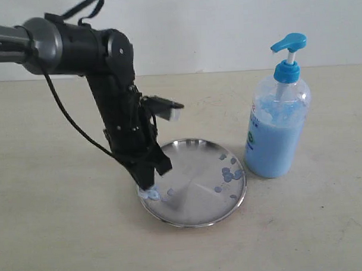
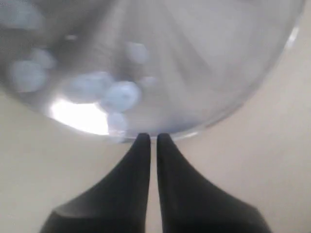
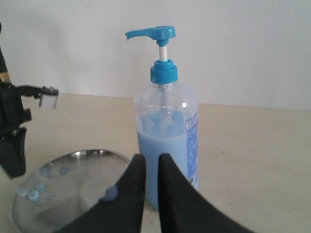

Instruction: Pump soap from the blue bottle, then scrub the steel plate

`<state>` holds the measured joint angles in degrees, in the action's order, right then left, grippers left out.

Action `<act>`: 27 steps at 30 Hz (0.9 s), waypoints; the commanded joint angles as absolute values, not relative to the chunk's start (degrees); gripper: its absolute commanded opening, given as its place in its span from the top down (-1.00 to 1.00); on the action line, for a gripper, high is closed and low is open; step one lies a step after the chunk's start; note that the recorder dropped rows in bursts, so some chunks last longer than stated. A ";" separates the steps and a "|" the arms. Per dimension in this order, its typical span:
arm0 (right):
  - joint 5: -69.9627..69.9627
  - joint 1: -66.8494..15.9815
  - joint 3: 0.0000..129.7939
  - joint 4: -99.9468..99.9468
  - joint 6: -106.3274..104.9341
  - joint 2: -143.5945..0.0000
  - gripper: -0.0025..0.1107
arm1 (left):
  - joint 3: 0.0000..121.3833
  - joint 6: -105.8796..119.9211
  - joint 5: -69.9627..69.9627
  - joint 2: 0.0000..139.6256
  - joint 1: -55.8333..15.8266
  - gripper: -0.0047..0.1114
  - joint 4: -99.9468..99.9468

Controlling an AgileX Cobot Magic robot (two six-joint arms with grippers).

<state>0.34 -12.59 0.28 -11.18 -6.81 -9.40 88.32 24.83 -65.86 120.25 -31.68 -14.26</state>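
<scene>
Your plate (image 1: 191,162) lies flat on the table (image 1: 53,235), shiny, round and thin-rimmed, with blue-grey soap (image 1: 229,174) blobs dotted on its right side and more at its near-left rim, right where your left gripper (image 1: 150,189) touches down, fingers pressed together on nothing. The bottle (image 1: 276,132) stands upright just right of the plate, long axis vertical, mostly full of pale blue, spout aimed left toward the arm. Your right gripper (image 3: 148,162), closed too with a blob on one finger (image 3: 127,204), is out of the exterior view, and the left wrist view is blurred, with the plate cut off.
</scene>
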 commanded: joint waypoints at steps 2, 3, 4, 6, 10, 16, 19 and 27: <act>0.33 -12.51 0.00 -10.91 -6.53 -9.23 0.96 | 90.59 30.46 -42.60 117.13 -30.85 0.84 -30.06; 0.33 -12.51 0.00 -10.91 -6.53 -9.23 0.96 | 91.05 37.33 -41.93 118.12 -31.24 0.84 -36.55; 0.33 -12.51 0.00 -10.91 -6.53 -9.23 0.96 | 91.71 42.17 -42.47 119.51 -32.02 0.84 -43.35; 0.33 -12.51 0.00 -10.91 -6.53 -9.23 0.96 | 92.59 44.24 -43.70 122.16 -32.96 0.84 -46.33; 0.33 -12.51 0.00 -10.91 -6.53 -9.23 0.96 | 92.73 41.21 -43.47 126.74 -33.89 0.84 -44.39; 0.33 -12.51 0.00 -10.91 -6.53 -9.23 0.96 | 92.73 40.97 -43.33 128.32 -33.89 0.84 -44.52; 0.33 -12.51 0.00 -10.91 -6.53 -9.23 0.96 | 92.73 41.86 -45.17 128.36 -33.89 0.84 -44.01; 0.33 -12.51 0.00 -10.91 -6.53 -9.23 0.96 | 92.73 39.13 -64.10 128.36 -33.89 0.84 -27.80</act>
